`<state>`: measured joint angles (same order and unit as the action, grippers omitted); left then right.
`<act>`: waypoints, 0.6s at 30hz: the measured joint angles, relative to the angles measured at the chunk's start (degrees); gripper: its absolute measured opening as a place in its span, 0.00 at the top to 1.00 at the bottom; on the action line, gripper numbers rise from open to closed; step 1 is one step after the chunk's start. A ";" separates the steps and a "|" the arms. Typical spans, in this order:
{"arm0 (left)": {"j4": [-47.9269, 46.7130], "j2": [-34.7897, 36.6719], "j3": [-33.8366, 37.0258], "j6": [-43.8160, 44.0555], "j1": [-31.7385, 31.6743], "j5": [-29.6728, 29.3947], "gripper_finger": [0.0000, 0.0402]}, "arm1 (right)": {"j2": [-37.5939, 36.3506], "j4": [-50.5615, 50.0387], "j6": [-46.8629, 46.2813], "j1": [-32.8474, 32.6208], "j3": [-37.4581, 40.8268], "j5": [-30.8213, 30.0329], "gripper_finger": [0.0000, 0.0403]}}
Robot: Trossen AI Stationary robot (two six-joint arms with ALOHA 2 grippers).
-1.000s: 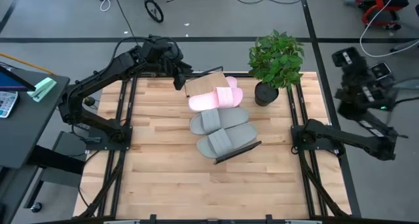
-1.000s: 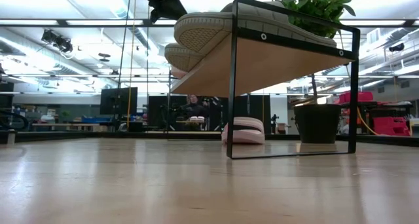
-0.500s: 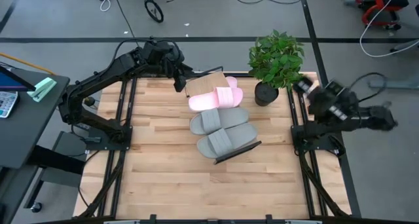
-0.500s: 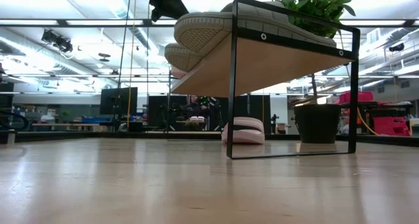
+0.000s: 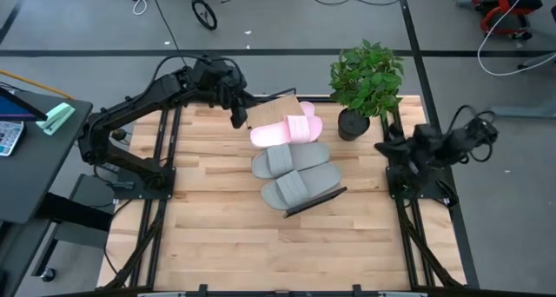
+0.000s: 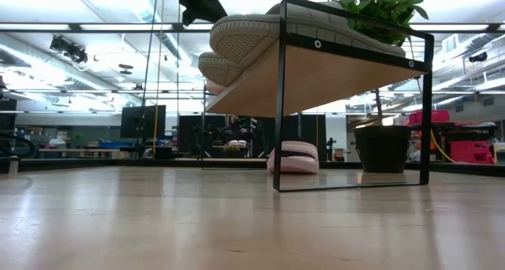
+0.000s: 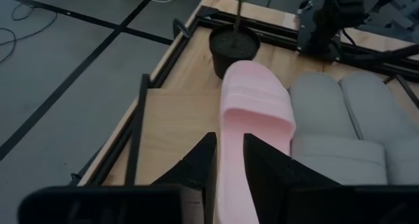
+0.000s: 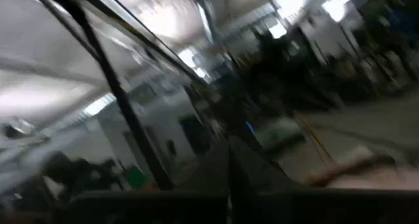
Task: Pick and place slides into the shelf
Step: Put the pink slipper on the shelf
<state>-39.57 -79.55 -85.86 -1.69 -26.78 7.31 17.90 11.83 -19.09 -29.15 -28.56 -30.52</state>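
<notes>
**Left gripper hovers by pink slide at shelf's far end**

Near to far on the tilted shelf (image 5: pixel 326 195): two grey slides (image 5: pixel 298 186), then a pink slide (image 5: pixel 287 132). A second pink slide (image 6: pixel 294 157) lies on the table beneath. Left gripper (image 7: pixel 229 162) is clear of the upper pink slide's edge. Right gripper (image 5: pixel 387 148), clenched & empty, sits at the table's right edge, nr the plant (image 5: pixel 365 84).

We see two dark, jointed arms with looping black cables, the left gripper (image 7: pixel 229 162) ending in black wedge-shaped fingers.

two grey slides (image 5: pixel 294 175) — two pink slides (image 5: pixel 287 130) — one shelf (image 5: pixel 271 111).
</notes>
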 joint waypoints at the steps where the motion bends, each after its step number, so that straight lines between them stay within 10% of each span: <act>1: -0.15 0.00 0.00 0.00 0.36 0.00 0.81 | -0.70 -3.53 -1.80 -1.36 0.00 -2.63 1.00; 18: -0.20 0.00 0.00 2.55 2.66 -2.35 0.82 | 1.31 -49.34 -42.86 -10.07 2.35 -33.10 1.00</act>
<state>-39.76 -79.55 -85.86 0.86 -24.12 4.96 19.22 -37.51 -61.95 -39.22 -26.21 -63.62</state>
